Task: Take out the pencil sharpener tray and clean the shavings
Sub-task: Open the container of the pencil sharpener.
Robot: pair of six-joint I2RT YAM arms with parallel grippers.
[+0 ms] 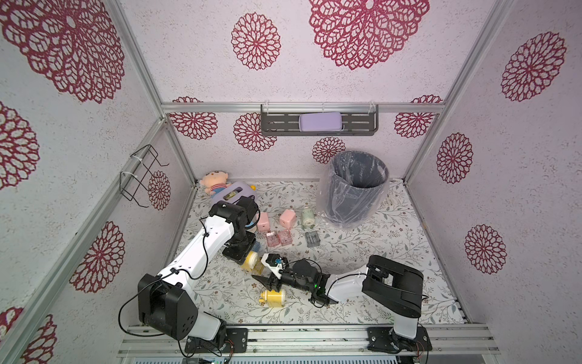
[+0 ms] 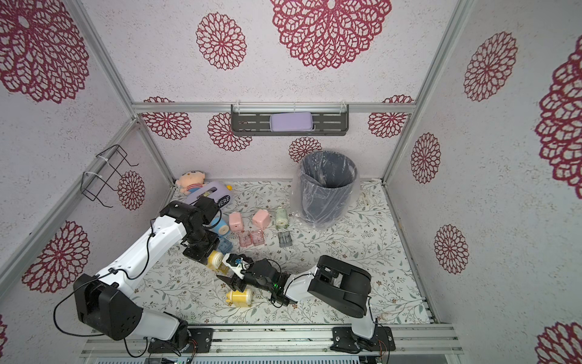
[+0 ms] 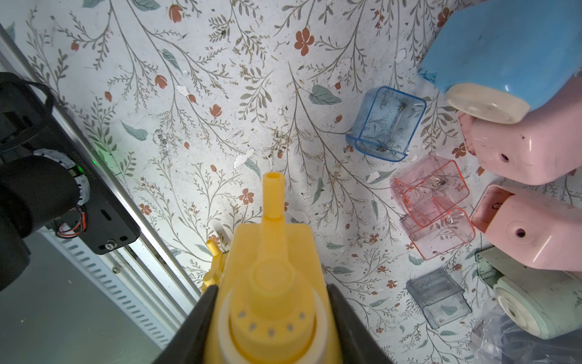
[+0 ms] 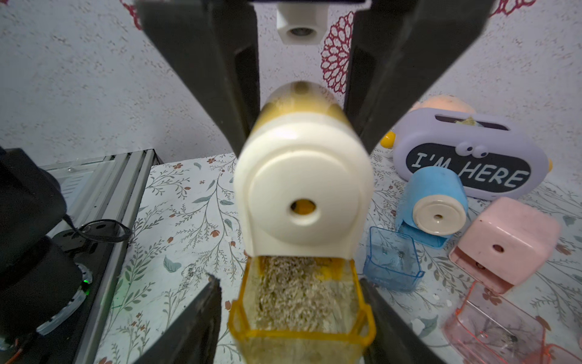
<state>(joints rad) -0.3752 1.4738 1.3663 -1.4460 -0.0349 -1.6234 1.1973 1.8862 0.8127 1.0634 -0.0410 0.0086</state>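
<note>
Clamping the yellow sharpener in the left gripper, with its tray drawn partway out beneath, heaped with shavings. Straddling that tray with the parted right gripper, apparently not pinching yet. Risking a spill onto the table if closed off-centre, tilted or jerked free; risking also a dragged sharpener. Well apart from the bin.

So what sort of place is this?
Probably a purpose-built robot test booth: aluminium frame with wallpapered panels, two arms bolted to a front rail, floral tabletop staged with pencil sharpeners.
</note>
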